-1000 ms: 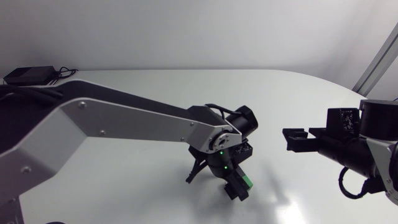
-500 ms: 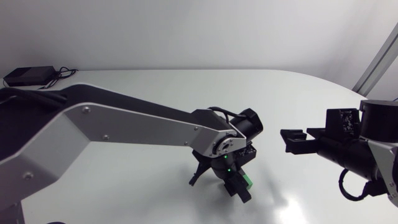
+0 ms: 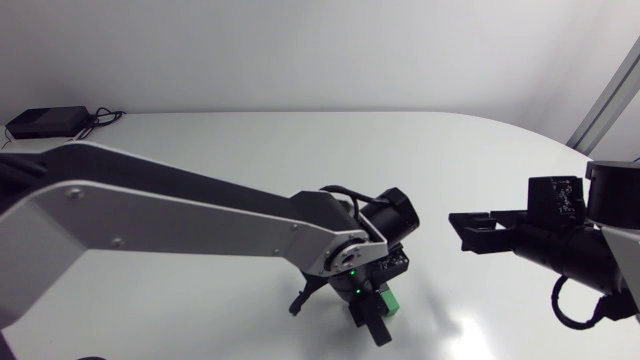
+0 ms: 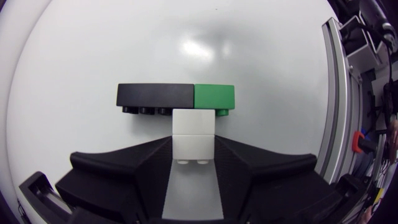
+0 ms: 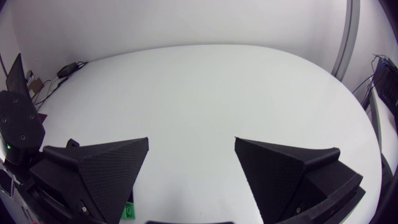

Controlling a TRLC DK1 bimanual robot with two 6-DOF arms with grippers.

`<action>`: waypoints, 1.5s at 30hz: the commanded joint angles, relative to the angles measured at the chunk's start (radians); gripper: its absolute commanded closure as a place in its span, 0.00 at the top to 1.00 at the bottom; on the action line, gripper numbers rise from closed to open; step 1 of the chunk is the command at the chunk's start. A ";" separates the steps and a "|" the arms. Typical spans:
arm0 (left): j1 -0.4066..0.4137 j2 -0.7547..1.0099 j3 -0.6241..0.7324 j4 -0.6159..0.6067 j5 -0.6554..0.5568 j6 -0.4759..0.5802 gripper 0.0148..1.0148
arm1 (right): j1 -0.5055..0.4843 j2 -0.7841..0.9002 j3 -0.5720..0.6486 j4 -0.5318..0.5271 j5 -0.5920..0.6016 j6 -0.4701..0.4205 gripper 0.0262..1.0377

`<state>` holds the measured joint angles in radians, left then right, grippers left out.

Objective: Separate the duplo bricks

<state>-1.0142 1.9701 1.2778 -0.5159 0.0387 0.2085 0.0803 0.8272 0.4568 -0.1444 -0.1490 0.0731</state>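
Three bricks, one cluster, near the tabletop's [image 3: 250, 150] front edge: left gripper [image 4: 193, 140] clamps the white brick [image 4: 193, 126], black brick [image 4: 154, 95] and green brick [image 4: 214, 96] lying crosswise just ahead. Right gripper [image 3: 462, 222] hovers wide open, well apart, pointing their way.

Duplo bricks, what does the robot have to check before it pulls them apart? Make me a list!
1. White brick gripped on both sides by the left fingers: ok.
2. Black brick and green brick sticking out ahead of those fingers, free to grab: ok.
3. Right fingers open wide: ok.
4. Right fingers close to the bricks: not ok, they are off to the side.
5. Bricks lifted off the table: cannot tell.
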 commanded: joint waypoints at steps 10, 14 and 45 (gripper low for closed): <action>0.005 -0.386 -0.255 0.154 -0.109 0.238 0.27 | -0.169 0.121 0.281 -0.333 -0.403 0.126 0.96; 0.022 -0.448 -0.310 0.249 -0.105 0.244 0.27 | -0.197 0.263 0.382 -0.478 -0.575 0.109 0.96; 0.040 -0.453 -0.304 0.389 0.078 0.184 0.27 | -0.076 0.655 0.507 -0.756 -0.974 -0.461 0.78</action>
<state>-0.9806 1.4982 0.9482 -0.1432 0.1028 0.4061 -0.0128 1.4639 0.9520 -0.8841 -1.1133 -0.3603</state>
